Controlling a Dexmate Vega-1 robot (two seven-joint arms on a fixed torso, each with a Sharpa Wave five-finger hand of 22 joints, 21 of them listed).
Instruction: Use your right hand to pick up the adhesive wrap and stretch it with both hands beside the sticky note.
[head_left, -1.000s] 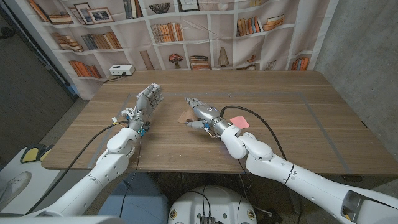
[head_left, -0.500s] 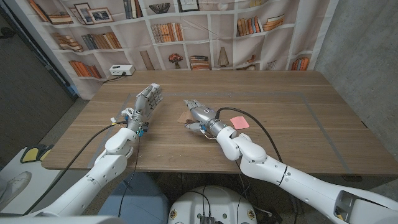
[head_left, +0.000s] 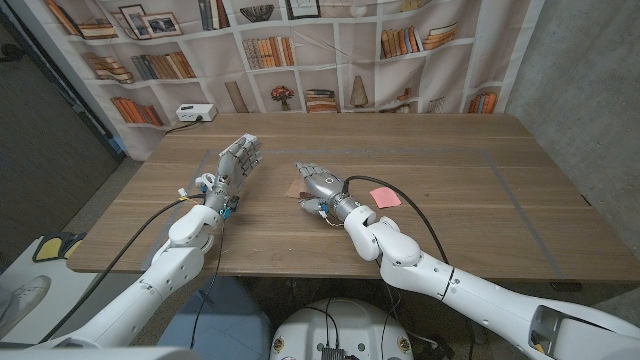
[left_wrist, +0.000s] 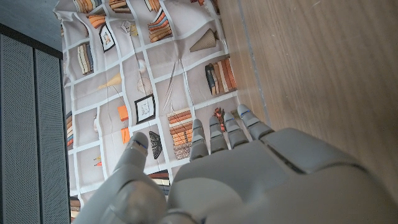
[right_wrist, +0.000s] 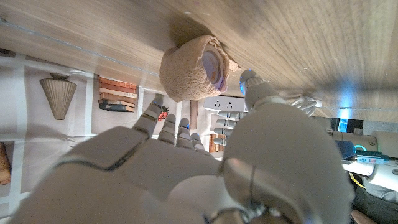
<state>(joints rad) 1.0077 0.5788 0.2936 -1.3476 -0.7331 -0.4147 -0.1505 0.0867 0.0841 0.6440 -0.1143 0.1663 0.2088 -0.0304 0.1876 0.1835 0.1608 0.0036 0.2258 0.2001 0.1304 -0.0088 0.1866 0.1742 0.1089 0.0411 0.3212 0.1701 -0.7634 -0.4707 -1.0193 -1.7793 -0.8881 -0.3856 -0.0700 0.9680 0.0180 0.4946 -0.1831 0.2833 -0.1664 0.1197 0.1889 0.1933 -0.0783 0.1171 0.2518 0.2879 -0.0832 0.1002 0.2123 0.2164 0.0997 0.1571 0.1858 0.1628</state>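
The adhesive wrap (head_left: 294, 190) is a tan roll lying on the wooden table (head_left: 470, 190) near its middle, mostly covered by my right hand (head_left: 318, 184). In the right wrist view the roll (right_wrist: 186, 71) shows a purple core and sits just ahead of my right hand (right_wrist: 186, 180), between the thumb and the outstretched fingers, with no grip visible. The pink sticky note (head_left: 383, 196) lies just right of that hand. My left hand (head_left: 236, 163) hovers to the left of the roll, fingers spread and holding nothing; its palm side fills the lower part of the left wrist view.
A white box (head_left: 195, 113) with a cable sits at the table's back left corner. A bookshelf-print curtain (head_left: 330, 50) hangs behind the table. Black cables (head_left: 420, 210) trail along both arms over the near part of the table.
My right hand has come down a little, staying beside the sticky note and over the wrap. The left hand has stayed in place.
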